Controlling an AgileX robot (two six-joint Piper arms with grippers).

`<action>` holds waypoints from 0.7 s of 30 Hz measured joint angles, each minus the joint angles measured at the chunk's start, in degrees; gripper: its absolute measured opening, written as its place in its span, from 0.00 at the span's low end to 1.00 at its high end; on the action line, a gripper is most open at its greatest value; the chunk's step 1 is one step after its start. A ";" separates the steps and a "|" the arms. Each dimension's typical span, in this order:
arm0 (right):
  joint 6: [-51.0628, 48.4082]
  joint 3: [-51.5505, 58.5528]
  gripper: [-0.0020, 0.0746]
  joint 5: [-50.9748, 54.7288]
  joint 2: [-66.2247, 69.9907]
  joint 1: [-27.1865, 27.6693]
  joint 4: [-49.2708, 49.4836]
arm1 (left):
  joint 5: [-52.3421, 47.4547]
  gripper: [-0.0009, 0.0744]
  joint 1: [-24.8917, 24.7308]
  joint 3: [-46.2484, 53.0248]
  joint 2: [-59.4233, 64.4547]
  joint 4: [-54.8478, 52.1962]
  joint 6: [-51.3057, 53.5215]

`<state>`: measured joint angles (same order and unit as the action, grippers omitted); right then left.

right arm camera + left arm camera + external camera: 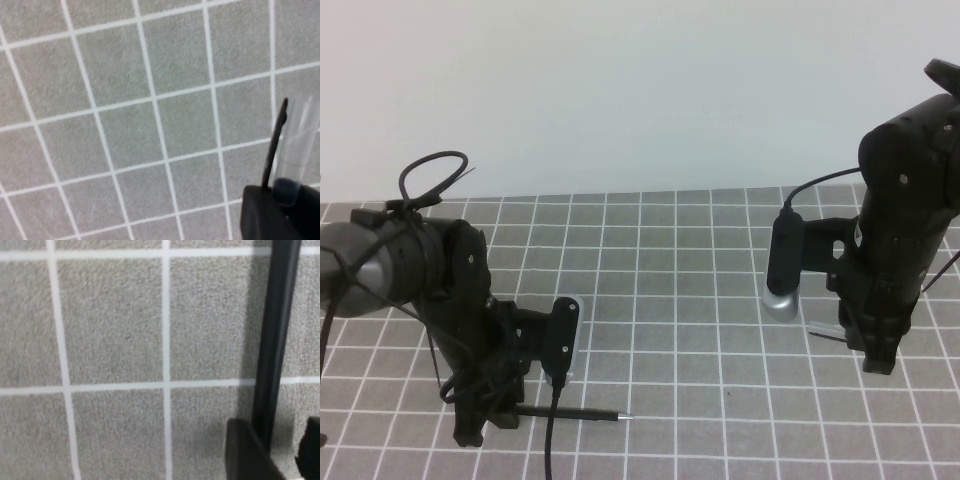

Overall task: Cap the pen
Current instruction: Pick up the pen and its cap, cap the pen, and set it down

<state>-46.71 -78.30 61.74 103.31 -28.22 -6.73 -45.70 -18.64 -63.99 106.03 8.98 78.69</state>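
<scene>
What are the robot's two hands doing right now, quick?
Left gripper: open around the pen, low on the near left.
Right gripper: closed, holding the pen cap, raised on the right.

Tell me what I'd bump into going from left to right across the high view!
left gripper, low on the left, fingers open around the pen → pen, tip pointing right → right wrist camera → cap → right gripper, on the right, fingers shut on the cap
</scene>
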 joint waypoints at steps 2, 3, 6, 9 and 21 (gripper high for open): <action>0.15 0.00 0.02 -0.23 0.00 0.00 0.00 | 0.00 0.27 0.00 0.00 0.10 0.00 0.88; 0.15 0.00 0.02 -0.09 0.00 0.00 0.00 | 0.00 0.25 0.00 0.00 0.22 0.00 0.99; 0.15 0.00 0.02 0.00 0.00 0.00 0.00 | 0.00 0.22 0.00 0.00 0.80 0.00 1.10; 0.15 0.00 0.02 -0.18 0.00 0.00 0.00 | 0.53 0.20 0.00 0.00 0.84 -0.13 1.10; 0.43 0.00 0.02 6.76 0.00 0.00 -0.11 | 3.06 0.07 0.00 0.00 -3.52 -3.18 -0.98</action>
<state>-46.29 -78.30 68.50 103.31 -28.22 -6.83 -42.65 -18.64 -63.99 102.51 5.80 77.71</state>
